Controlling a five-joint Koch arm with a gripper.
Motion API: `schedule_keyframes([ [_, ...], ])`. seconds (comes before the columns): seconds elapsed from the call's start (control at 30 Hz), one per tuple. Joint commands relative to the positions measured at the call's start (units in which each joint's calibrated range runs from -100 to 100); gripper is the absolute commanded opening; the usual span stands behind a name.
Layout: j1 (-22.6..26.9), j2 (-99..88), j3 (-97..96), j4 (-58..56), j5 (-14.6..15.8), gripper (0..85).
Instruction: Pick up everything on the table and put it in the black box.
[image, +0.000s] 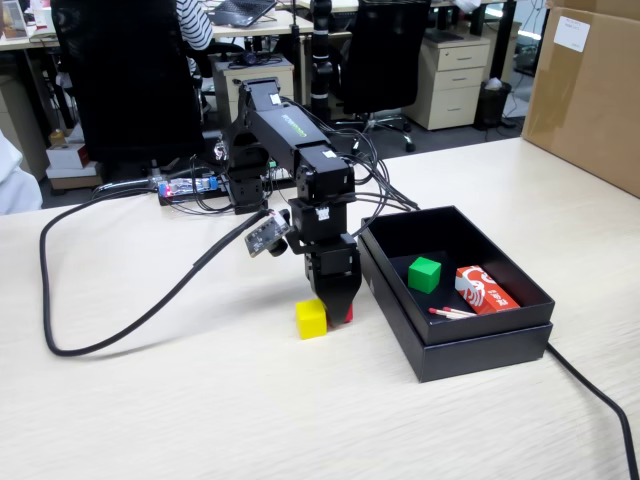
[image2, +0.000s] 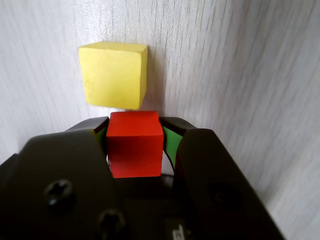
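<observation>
While the gripper (image2: 135, 137) pinches the red cube (image2: 134, 144) on the table (image: 200, 400), 1 yellow cube (image2: 114, 75) sits just at its 12 o'clock in the wrist view; black box (image: 480, 340) at 3 o'clock in the fixed view

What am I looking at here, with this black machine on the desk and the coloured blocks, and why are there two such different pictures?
The black machine is a small robot arm standing on a wooden table. Its tip is a gripper, a two-fingered claw. One picture comes from a camera standing off to the side; the other from a camera riding on the arm's wrist, looking down past the claw. In the wrist picture the gripper has its fingers either side of a red block, apparently clamping it. A yellow block sits just beyond, very close. In the side view, a black box on the right holds a green block, a red and white packet and a thin red-tipped stick.
</observation>
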Motion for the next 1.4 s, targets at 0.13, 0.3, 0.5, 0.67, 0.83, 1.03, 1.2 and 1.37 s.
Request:
schedule_keyframes([
  [0.13, 3.7, -27.3, -2.0, -1.3, 1.6, 1.1],
  [0.3, 7.2, -34.6, 0.6, -1.9, 2.4, 1.1],
  [0.5, 11.9, -28.2, 5.7, -1.9, 4.2, 1.1],
  [0.67, 12.9, -11.8, 9.1, -1.9, 5.8, 1.1],
  [0.83, 12.4, -6.8, 9.1, -1.9, 6.1, 2.1],
  [1.03, 12.0, -6.9, 8.1, -1.9, 6.0, 19.4],
  [1.2, 11.6, -7.8, 7.1, -1.9, 6.0, 35.0],
  [1.37, 11.3, -11.5, 5.5, -1.9, 5.9, 40.6],
])
